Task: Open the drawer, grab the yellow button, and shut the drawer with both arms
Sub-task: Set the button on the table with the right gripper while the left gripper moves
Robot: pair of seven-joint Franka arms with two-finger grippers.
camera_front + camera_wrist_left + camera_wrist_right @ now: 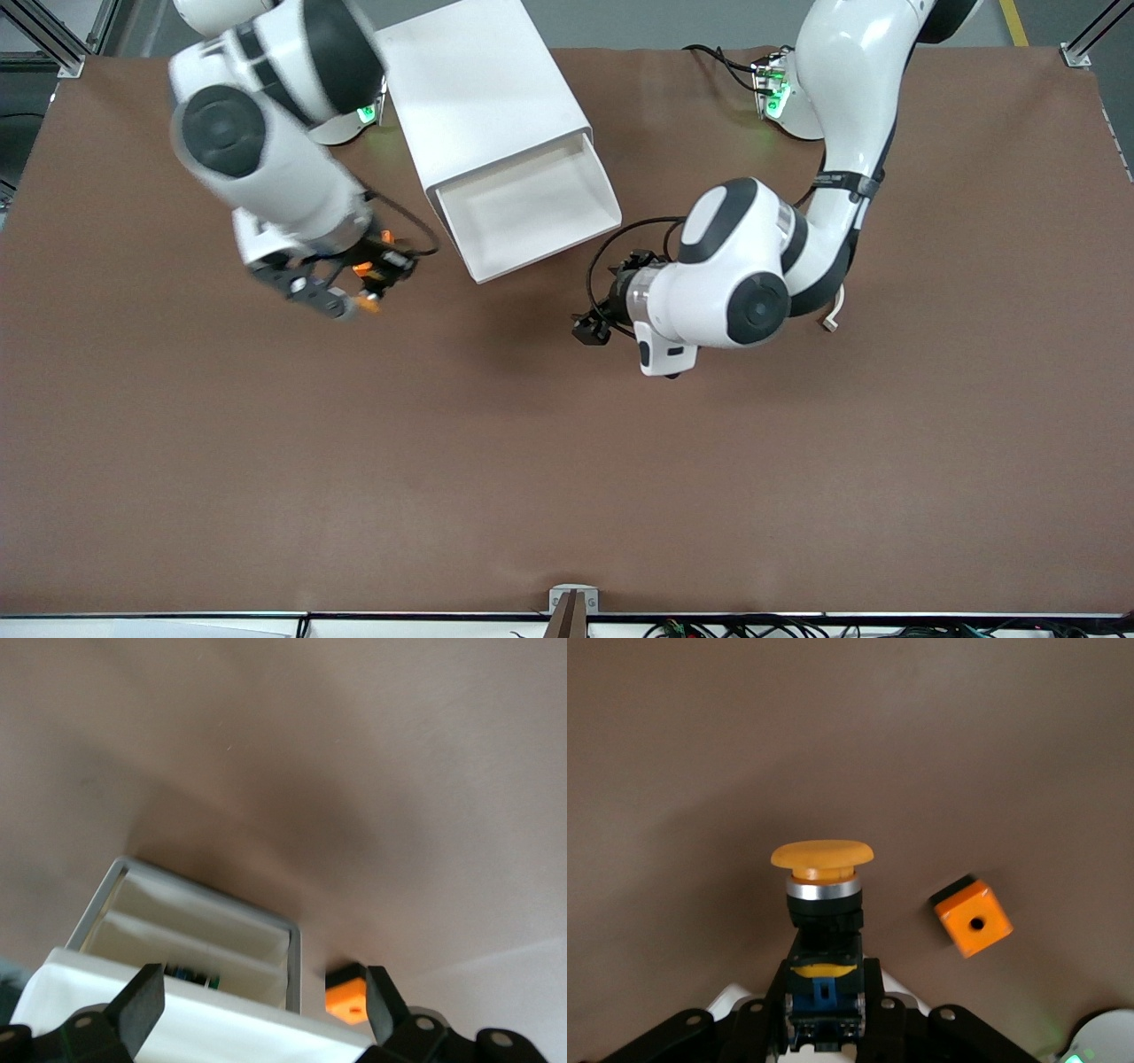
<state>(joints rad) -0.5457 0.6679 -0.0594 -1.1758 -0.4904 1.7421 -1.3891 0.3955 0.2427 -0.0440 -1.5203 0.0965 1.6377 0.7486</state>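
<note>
While the drawer (532, 213) is pulled out, button (821, 904) held in right gripper (368, 288) jaws over the bench (567, 461), left gripper (266, 1010) jaws spread wide beside the drawer.

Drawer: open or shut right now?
Open. The drawer is pulled out of its white cabinet, its white inside showing from above. The left gripper hangs open in front of it.
</note>
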